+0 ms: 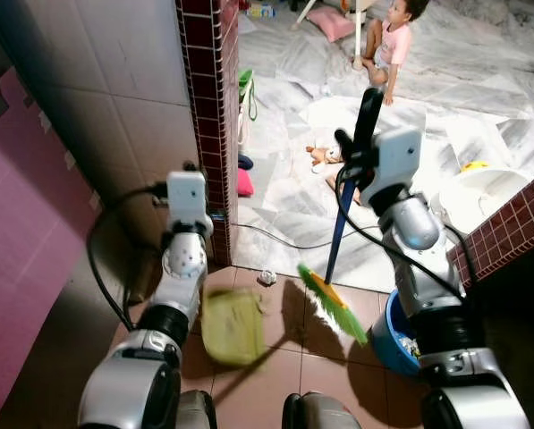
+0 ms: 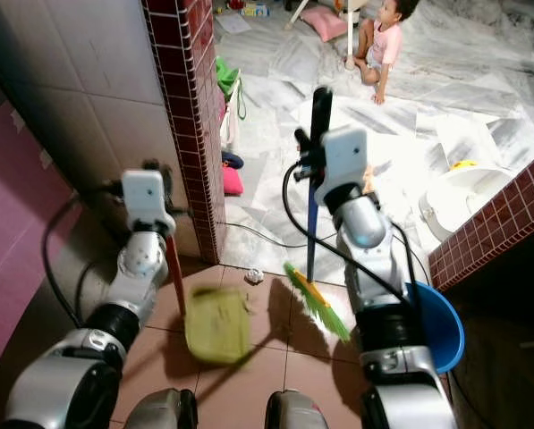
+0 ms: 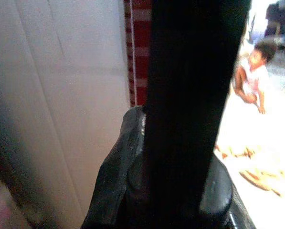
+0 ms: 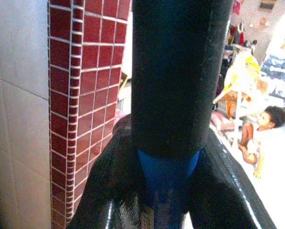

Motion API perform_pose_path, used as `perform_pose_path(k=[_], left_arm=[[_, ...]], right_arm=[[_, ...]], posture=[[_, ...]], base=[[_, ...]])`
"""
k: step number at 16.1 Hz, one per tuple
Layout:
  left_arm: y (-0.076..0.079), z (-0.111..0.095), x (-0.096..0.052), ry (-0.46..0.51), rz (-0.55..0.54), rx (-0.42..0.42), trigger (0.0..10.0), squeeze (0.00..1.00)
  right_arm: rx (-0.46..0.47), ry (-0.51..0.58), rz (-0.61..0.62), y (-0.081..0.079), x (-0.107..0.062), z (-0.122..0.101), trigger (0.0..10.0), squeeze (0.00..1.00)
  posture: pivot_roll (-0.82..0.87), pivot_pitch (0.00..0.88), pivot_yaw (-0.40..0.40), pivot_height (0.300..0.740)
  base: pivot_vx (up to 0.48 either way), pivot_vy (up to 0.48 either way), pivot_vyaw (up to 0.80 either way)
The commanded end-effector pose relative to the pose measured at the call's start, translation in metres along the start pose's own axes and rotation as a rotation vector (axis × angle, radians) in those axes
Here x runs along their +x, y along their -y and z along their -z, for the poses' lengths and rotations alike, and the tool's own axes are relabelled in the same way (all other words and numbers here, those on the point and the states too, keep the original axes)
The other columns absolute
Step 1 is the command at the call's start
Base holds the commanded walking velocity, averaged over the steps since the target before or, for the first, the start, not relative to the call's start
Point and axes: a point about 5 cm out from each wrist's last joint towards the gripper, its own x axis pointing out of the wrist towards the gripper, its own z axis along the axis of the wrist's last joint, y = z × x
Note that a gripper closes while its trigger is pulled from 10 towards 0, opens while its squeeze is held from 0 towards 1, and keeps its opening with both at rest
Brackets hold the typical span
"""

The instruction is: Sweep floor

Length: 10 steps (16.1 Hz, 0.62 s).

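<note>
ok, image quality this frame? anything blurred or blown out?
Left eye view: green dustpan smeared by motion blur, broom bristles softer too; marble floor past the doorway is bright, the near tiles shaded. Left wrist view: soft overall, the handle in the left tool a black silhouette against a washed-out room. Right wrist view: sharper, blue handle visible in the right tool.

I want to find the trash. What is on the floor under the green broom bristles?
Brown floor tiles and the shadow of the green broom bristles show below them. A small crumpled white scrap lies nearby, beside the bristles, not under them. The tile directly beneath the bristles shows no trash.
</note>
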Motion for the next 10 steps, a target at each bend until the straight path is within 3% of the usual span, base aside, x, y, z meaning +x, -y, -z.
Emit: perform_pose_path(k=[1,4,10], left_arm=[[0.007,-0.006,0.002,0.023,0.019,-0.007,10.0,0.00],[0.016,0.004,-0.001,-0.041,0.023,-0.017,10.0,0.00],[0.022,0.012,-0.005,-0.109,0.011,-0.065,10.0,0.00]], right_arm=[[0.033,-0.008,0.046,0.002,-0.003,0.005,10.0,0.00],[0.066,-0.146,0.146,-0.002,-0.011,0.030,10.0,0.00],[0.266,-0.193,0.219,-0.009,-0.008,0.038,10.0,0.00]], posture=[[-0.10,0.066,-0.011,0.740],[-0.11,0.064,-0.007,0.740],[-0.12,0.064,-0.014,0.740]], base=[[0.000,0.000,0.00],[0.000,0.000,0.00],[0.000,0.000,0.00]])
